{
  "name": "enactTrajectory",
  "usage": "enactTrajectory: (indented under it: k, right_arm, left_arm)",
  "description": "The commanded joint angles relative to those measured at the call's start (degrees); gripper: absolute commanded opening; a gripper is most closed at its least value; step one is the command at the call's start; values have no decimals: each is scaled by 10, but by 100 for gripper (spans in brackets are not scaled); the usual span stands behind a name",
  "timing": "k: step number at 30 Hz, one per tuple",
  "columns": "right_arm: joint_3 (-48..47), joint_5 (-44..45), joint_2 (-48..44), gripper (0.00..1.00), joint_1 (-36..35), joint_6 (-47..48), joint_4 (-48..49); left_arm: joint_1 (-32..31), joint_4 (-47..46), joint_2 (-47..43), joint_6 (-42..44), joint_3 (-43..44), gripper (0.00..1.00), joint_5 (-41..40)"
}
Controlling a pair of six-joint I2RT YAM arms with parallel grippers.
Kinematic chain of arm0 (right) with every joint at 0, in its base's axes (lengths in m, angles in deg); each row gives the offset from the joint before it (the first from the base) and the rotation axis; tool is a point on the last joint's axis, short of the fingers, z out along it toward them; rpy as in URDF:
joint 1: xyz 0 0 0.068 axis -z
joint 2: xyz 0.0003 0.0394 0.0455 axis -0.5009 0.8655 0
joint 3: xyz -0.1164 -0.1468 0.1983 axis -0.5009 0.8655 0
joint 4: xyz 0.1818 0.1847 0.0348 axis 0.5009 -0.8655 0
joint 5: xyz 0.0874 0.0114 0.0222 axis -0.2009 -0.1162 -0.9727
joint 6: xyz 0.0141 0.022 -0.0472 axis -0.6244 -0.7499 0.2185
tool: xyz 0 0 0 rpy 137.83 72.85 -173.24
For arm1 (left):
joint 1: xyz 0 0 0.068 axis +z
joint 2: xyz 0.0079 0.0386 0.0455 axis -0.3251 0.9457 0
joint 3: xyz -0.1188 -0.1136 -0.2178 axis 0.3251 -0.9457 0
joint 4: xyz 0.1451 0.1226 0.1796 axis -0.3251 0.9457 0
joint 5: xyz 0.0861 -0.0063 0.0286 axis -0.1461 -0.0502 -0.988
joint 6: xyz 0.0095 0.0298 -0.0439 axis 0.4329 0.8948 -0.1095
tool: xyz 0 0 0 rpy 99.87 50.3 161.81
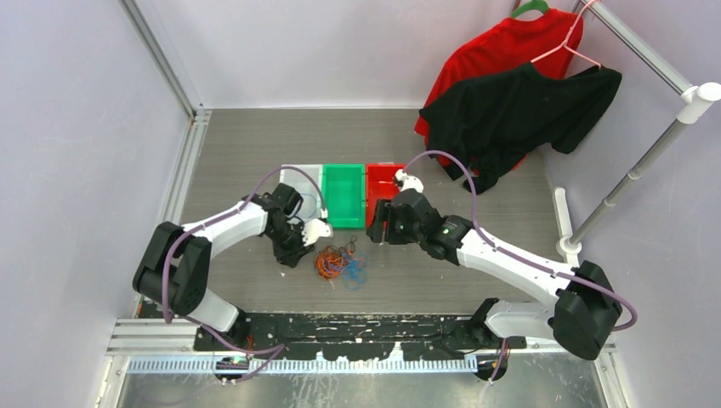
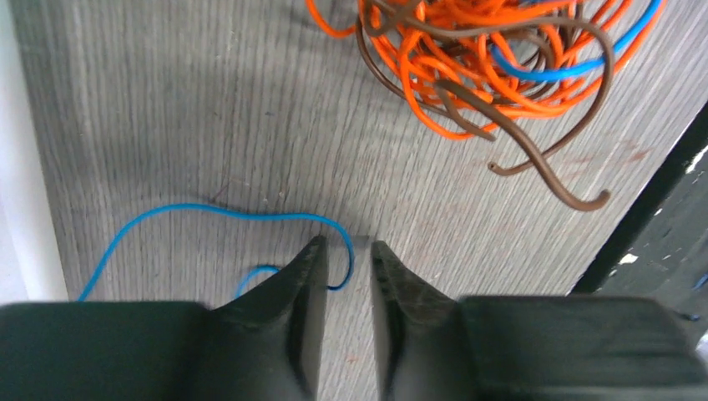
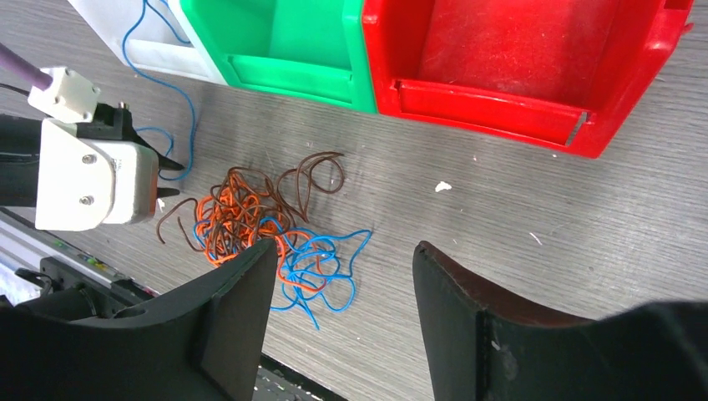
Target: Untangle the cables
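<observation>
When viewed from above, the table carries three bins in a row at its centre. The green bin is the reference for every position below. The left arm reaches in from the left of the green bin and the right arm from its right. The red bin stands just beside the green bin's right wall, and the white bin just beside its left wall.

The right gripper hangs above the table off the green bin's near right corner, fingers spread wide and grasping nothing. The left gripper sits low over the table, near and to the left of the green bin. Its jaws are parted by a narrow gap and are not clamped.

The cables lie in an orange, blue and brown tangle on the table just in front of the green bin. One separate blue cable runs from the white bin across the table, left of the green bin. Its hooked end lies in the gap at the left gripper's fingertips.
</observation>
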Motion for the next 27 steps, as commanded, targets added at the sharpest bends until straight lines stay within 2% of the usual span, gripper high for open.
enactTrajectory:
  k: [1,3,4,9,13,17,27]
  right_arm:
    - [5,-3,-23,65,-2,-9,20]
    - [6,-1,-24,64,-2,-8,20]
    - [7,-1,-26,63,-2,-7,20]
    - [9,-1,-29,61,-2,-7,22]
    - [10,-1,-30,59,-2,-7,22]
    - [11,0,-31,58,-2,-9,25]
    - [5,9,-43,58,-2,-13,15]
  left_arm:
    - [-2,-38,-23,11,-5,17,5]
    - [-3,-26,-39,6,5,2,0]
    - [-2,-14,-50,2,16,0,-1]
    - [-2,70,-109,-29,106,0,16]
    - [-2,88,-121,-43,170,0,-1]
    - [-2,29,-104,-62,185,0,-44]
    - [27,-184,14,-105,181,0,-130]
